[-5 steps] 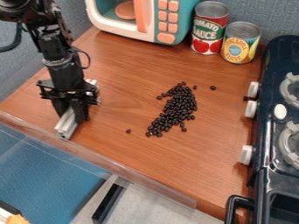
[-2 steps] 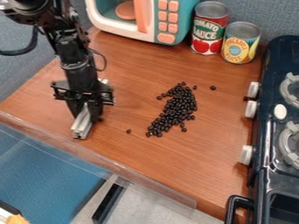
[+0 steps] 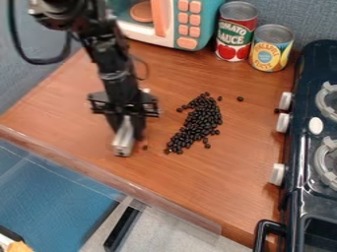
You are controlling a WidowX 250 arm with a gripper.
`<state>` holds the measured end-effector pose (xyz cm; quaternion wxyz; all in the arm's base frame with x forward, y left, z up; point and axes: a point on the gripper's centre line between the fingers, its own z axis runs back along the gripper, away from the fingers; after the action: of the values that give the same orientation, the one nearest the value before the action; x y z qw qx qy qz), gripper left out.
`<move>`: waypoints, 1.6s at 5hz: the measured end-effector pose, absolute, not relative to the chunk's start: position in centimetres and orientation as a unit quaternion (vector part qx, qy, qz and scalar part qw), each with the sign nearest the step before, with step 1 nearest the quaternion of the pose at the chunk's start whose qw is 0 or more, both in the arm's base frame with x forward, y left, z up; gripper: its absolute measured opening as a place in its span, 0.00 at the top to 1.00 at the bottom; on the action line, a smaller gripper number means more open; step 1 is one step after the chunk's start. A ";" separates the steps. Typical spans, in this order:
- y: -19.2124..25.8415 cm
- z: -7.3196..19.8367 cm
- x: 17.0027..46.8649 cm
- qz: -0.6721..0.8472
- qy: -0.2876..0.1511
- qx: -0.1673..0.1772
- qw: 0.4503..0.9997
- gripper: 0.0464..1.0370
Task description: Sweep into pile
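My gripper (image 3: 130, 129) hangs low over the counter, left of the beans, shut on a pale metal bar (image 3: 123, 140) that slants down toward the front edge. The main heap of dark beans (image 3: 201, 120) lies near the counter's middle, elongated from upper right to lower left. One stray bean (image 3: 145, 147) rests just right of the bar's lower end; whether they touch I cannot tell. Another single bean (image 3: 240, 99) lies apart at the heap's upper right.
A toy microwave (image 3: 186, 23), a tomato sauce can (image 3: 235, 31) and a yellow can (image 3: 271, 47) stand at the back. The toy stove (image 3: 316, 162) borders the right side. A clear raised strip (image 3: 99, 172) runs along the front edge.
The gripper has moved right with the bar, from the counter's left side to close by the lower stray bean. The heap and the upper stray bean have kept their places.
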<state>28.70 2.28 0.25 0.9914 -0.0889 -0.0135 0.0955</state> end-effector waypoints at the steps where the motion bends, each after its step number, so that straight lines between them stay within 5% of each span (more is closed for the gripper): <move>1: 1.5 0.3 28.8 0.101 -0.013 -0.097 0.990 0.66; 8: -2.0 0.4 31.6 0.149 -0.006 -0.140 0.979 0.66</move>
<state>31.59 -2.03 0.38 0.9789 -0.1395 -0.0060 0.1495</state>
